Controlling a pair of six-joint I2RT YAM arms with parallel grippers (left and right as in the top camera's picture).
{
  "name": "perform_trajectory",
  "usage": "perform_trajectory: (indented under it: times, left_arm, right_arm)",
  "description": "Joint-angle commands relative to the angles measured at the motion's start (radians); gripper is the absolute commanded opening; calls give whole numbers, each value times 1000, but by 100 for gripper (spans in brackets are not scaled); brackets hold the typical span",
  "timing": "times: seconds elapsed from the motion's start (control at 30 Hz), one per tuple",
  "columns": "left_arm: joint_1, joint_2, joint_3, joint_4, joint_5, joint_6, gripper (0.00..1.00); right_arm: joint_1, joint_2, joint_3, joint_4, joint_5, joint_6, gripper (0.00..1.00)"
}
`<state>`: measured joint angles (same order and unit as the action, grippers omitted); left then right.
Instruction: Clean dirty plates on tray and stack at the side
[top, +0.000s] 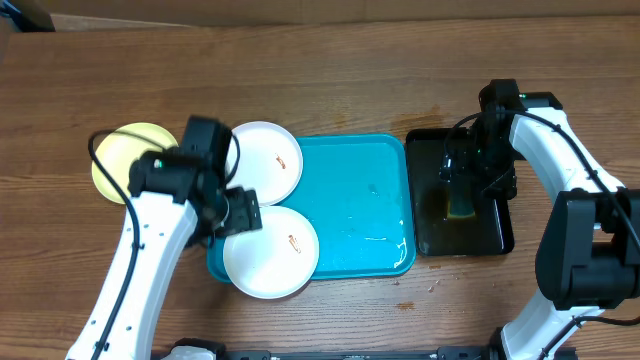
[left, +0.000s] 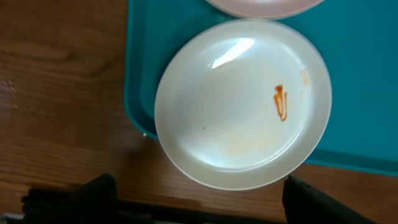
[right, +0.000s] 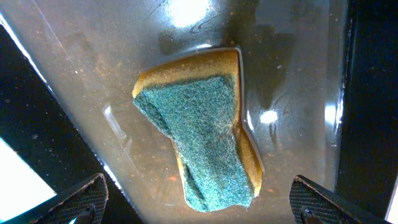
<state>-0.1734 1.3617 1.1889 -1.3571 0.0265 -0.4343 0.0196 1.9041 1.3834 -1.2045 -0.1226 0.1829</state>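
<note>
Left hand (left: 198, 186): wide, holding nothing. It hovers just off the rim of the near plate (left: 242, 102), which I read as lining up to take that rim.
Right hand (right: 199, 193): wide, holding nothing. It hangs over the sponge (right: 199, 124), fingers either side but apart from it.
Near plate: white, with an orange smear (left: 281, 102). It sits on the corner of the tray (top: 360, 170) and overhangs onto the surface (top: 330, 80). That overhang gives my fingers an edge to get under.
Far plate (top: 266, 160): white, also smeared, overlapping the tray's left rim.
Yellow plate (top: 118, 160): on the surface left of the tray, partly under my left arm. I can't tell whether it is clean. It looks to me like the start of the side stack.
Sponge: green scrub face up, lying in a shallow film of liquid in the black tray (top: 490, 235), presumably kept there to stay wet.
Step, as I judge it: waiting over the sponge on the right, near plate pickup on the left. Both white plates are not yet cleaned.
Writing: no brand, label or text I can read.
</note>
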Motion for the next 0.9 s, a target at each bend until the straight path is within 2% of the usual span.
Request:
perform_trajectory:
  times: [0.0,0.2,0.33,0.47,0.57,0.6,0.67,0.77,0.8,0.87]
  left_arm:
    - [-2,1,-110,23,63,-52,86]
    - [-2,5,-297,143,75,-172,82]
    - [-2,5,-364,168,61,-185,80]
    - [-2,5,-431,196,66,-251,71]
    - [-3,5,-484,233,87,-254,63]
    - [-3,5,-501,251,96,-254,56]
    - [-3,5,-519,284,115,-254,32]
    - [-4,5,-519,311,174,-252,8]
    - [-4,5,-519,318,200,-249,4]
    - [-5,5,-519,338,267,-224,4]
  right_arm:
    - [-1,-24,-3,3,10,4,95]
    - [-1,-24,-3,3,10,4,96]
    - [-1,-24,-3,3,10,4,96]
    - [-1,-24,-3,3,10,4,96]
    - [-1,-24,-3,3,10,4,96]
    - [-1,-24,-3,3,10,4,96]
    - [-1,-24,-3,3,10,4,96]
    - [-1,-24,-3,3,10,4,96]
    - [-1,-24,-3,3,10,4,96]
    - [-1,-24,-3,3,10,4,96]
